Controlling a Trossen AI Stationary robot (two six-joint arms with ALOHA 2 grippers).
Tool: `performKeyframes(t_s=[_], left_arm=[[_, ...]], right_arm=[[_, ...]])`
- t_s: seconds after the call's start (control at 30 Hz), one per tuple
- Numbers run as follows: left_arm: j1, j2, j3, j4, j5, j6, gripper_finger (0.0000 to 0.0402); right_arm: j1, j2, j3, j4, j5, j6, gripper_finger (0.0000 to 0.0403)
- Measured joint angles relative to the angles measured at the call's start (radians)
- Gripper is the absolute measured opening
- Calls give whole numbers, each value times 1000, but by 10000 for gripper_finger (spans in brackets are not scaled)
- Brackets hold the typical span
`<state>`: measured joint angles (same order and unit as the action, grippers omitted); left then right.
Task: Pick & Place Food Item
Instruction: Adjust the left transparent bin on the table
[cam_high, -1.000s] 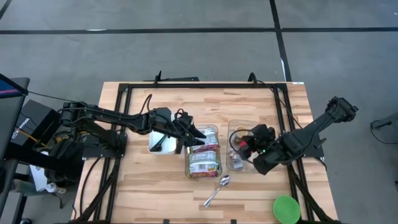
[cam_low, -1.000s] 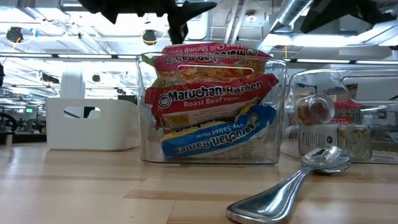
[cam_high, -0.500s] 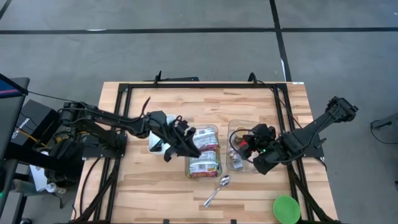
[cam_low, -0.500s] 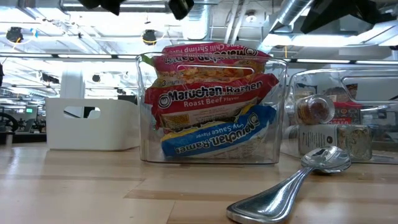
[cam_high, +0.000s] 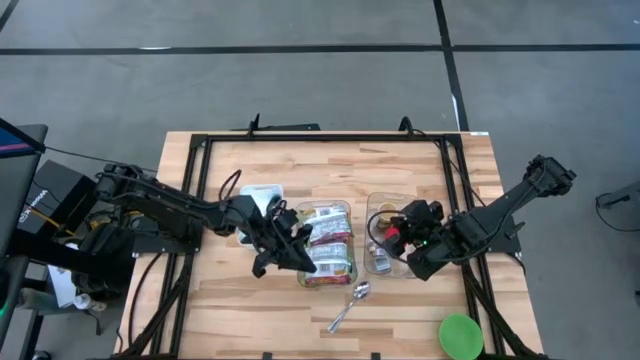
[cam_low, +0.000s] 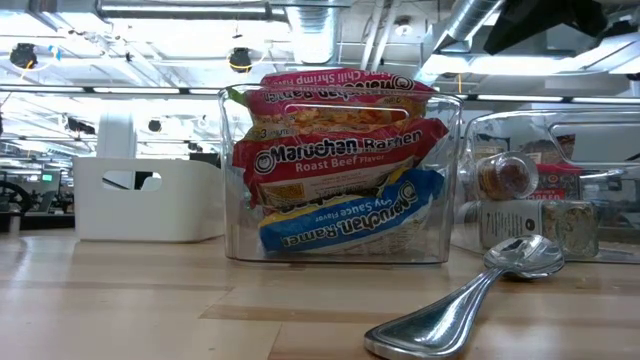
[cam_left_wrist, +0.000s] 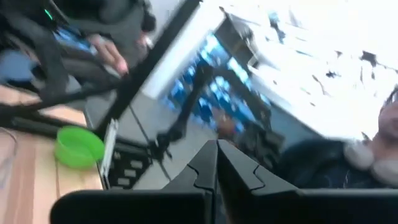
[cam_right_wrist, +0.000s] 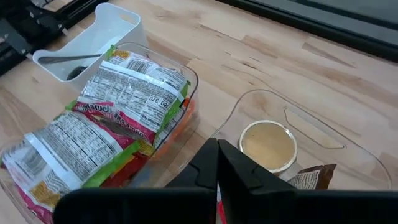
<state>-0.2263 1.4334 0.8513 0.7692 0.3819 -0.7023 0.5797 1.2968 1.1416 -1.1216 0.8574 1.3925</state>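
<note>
High view: left gripper (cam_high: 300, 262) clenched, empty, at near-left edge of ramen bin (cam_high: 327, 243). Right gripper (cam_high: 393, 232) clenched, empty, over jar bin (cam_high: 378, 222). Ramen packs (cam_high: 328, 255) stacked in bin mid-desk (cam_high: 400, 160), long axis running front to back. Step judged: left arm withdrawing after release. Next: move left gripper farther from ramen bin.

Even overhead light on the tabletop (cam_high: 400, 170) with soft short shadows, low view backlit by glaring ceiling lamps (cam_low: 300, 30), spoon (cam_low: 470, 300) near the lens soft, left wrist view heavily motion-blurred and overexposed, right wrist view sharp.
</note>
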Motion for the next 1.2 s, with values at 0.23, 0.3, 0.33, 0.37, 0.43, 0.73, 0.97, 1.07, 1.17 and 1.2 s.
performKeyframes(t_s=[0.23, 0.3, 0.33, 0.37, 0.43, 0.73, 0.97, 1.07, 1.17, 1.2], left_arm=[[-64, 0, 0, 96, -259, -7, 2], [-87, 0, 0, 119, -320, -8, 2], [-98, 0, 0, 132, -346, -7, 2], [-110, 0, 0, 144, -373, -7, 3], [-131, 0, 0, 177, -415, -7, 3], [-203, 0, 0, 289, -430, -6, 3], [-289, 0, 0, 251, -382, -14, 3], [-329, -1, 0, 209, -382, -66, 3], [-364, -1, 1, 117, -405, -142, 1], [-374, 0, 1, 89, -416, -172, 1]], right_arm=[[3, 0, 0, 8, -21, -68, 1], [3, 0, 0, 8, -21, -68, 1], [3, 0, 0, 8, -21, -68, 1], [3, 0, 0, 8, -21, -68, 1], [3, 0, 0, 8, -21, -68, 1], [3, 0, 0, 9, -28, -67, 1], [3, 0, 0, 10, -141, -66, 1], [3, 0, 0, 13, -156, -65, 1], [3, 0, 0, 32, -158, -66, 1], [3, 0, 0, 38, -158, -66, 1]])
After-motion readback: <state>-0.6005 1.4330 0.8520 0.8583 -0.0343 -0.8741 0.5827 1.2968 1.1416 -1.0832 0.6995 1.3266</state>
